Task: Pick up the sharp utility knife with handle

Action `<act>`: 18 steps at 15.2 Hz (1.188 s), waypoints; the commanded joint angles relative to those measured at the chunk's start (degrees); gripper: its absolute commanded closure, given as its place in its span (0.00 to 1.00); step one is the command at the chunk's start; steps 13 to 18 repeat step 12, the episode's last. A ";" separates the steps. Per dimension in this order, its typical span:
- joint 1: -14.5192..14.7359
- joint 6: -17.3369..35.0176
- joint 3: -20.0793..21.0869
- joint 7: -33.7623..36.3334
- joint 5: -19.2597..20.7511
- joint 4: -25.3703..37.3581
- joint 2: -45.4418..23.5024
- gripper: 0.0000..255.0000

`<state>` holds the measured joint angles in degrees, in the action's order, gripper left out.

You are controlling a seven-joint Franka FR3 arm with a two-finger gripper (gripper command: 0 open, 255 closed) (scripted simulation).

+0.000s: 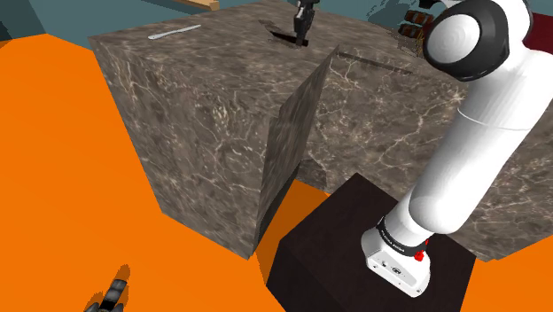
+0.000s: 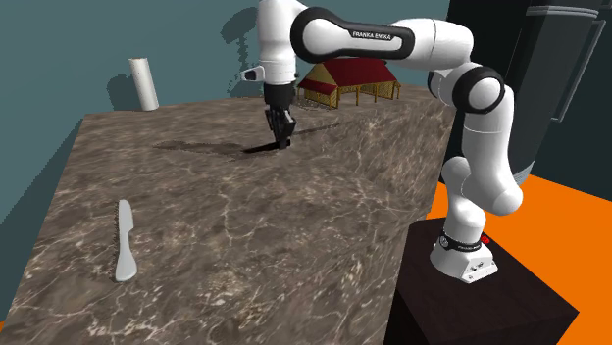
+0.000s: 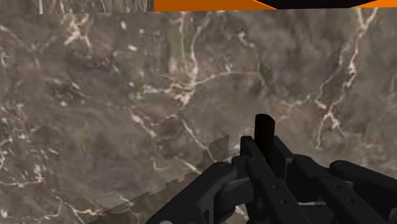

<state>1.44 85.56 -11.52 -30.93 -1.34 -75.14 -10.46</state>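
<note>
grasp step: the all-black gripper (image 2: 283, 140), fingers closed on a dark handle, likely must keep hold of the knife and lift it from the brown marbled countertop (image 2: 294, 225)

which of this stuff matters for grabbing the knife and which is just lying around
For the job: dark-handled knife between the gripper's fingers; all-black two-finger gripper, shut on the knife's handle.
Lying about: pale grey knife flat on the brown marbled counter; white upright cylinder; small red-roofed model house; dark small object on the orange floor.

"FRANKA EMIKA" on the white arm (image 2: 378, 35)
</note>
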 commanded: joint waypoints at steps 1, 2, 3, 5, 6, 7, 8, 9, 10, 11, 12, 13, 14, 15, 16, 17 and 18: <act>-0.14 -2.04 -0.04 -0.08 -0.17 2.80 -0.80 1.00; -0.22 -3.02 -0.07 -0.13 -0.26 4.21 -1.24 1.00; -0.31 -4.03 -0.09 -0.19 -0.37 5.68 -1.71 1.00; -0.53 -6.12 -0.15 -0.30 -0.60 8.81 -2.77 1.00; -0.65 -7.21 -0.17 -0.36 -0.74 10.48 -3.36 1.00; -0.79 -8.33 -0.20 -0.43 -0.88 12.24 -4.01 1.00; -0.94 -9.50 -0.23 -0.49 -1.04 14.11 -4.71 1.00; -1.12 -10.72 -0.26 -0.56 -1.22 16.08 -5.47 1.00; -1.32 -12.00 -0.29 -0.63 -1.42 18.20 -6.32 1.00; -1.36 -12.20 -0.29 -0.64 -1.45 18.53 -6.46 1.00; -1.36 -12.19 -0.29 -0.64 -1.45 18.50 -6.44 1.00; -1.36 -12.19 -0.29 -0.64 -1.45 18.50 -6.44 1.00; -1.36 -12.19 -0.29 -0.64 -1.45 18.50 -6.44 1.00; -1.36 -12.19 -0.29 -0.64 -1.45 18.50 -6.44 1.00; -1.36 -12.19 -0.29 -0.64 -1.45 18.50 -6.44 1.00; -1.36 -12.19 -0.29 -0.64 -1.45 18.50 -6.44 1.00; -1.36 -12.19 -0.29 -0.64 -1.45 18.50 -6.44 1.00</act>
